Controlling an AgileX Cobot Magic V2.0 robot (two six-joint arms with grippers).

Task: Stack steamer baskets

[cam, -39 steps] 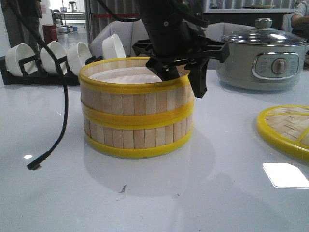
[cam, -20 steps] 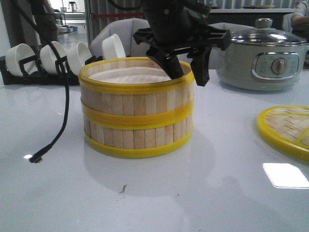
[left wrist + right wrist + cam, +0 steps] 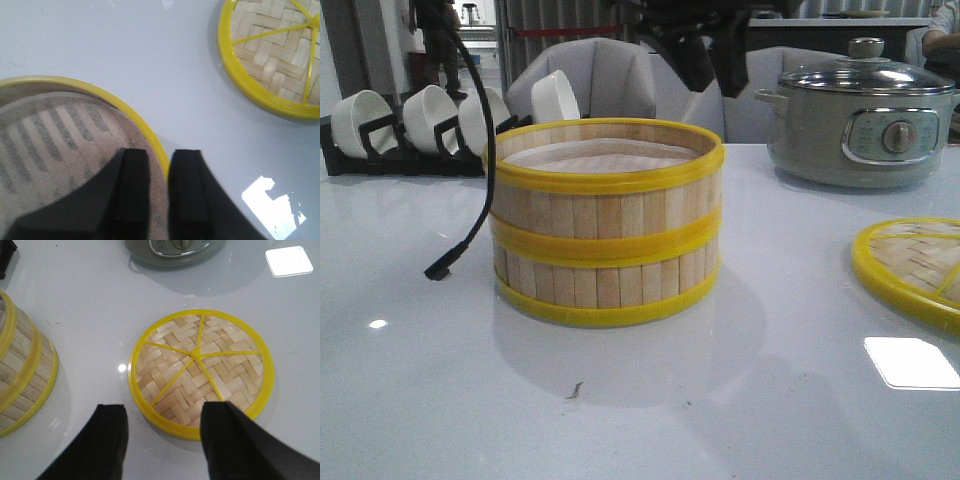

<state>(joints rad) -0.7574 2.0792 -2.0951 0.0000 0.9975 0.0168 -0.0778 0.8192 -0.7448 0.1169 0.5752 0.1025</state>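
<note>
Two steamer baskets stand stacked in the middle of the table, the upper basket (image 3: 605, 190) squarely on the lower basket (image 3: 605, 280). A pale liner (image 3: 60, 125) lies inside the upper one. My left gripper (image 3: 712, 70) hangs above the stack's far right rim, clear of it. In the left wrist view the left gripper (image 3: 160, 167) is slightly open and empty, with the yellow rim (image 3: 127, 110) below its fingers. My right gripper (image 3: 165, 422) is wide open and empty, above the near edge of the flat woven lid (image 3: 200, 367). The stack also shows in the right wrist view (image 3: 20, 375).
The woven lid (image 3: 910, 265) lies flat at the right of the table. A grey electric pot (image 3: 860, 120) with a glass lid stands at the back right. A rack of white bowls (image 3: 420, 120) is at the back left. A black cable (image 3: 475, 190) dangles left of the stack.
My left gripper has risen from straddling the upper basket's rim to well above it. The dangling cable end has lifted off the table. The stack has not moved.
</note>
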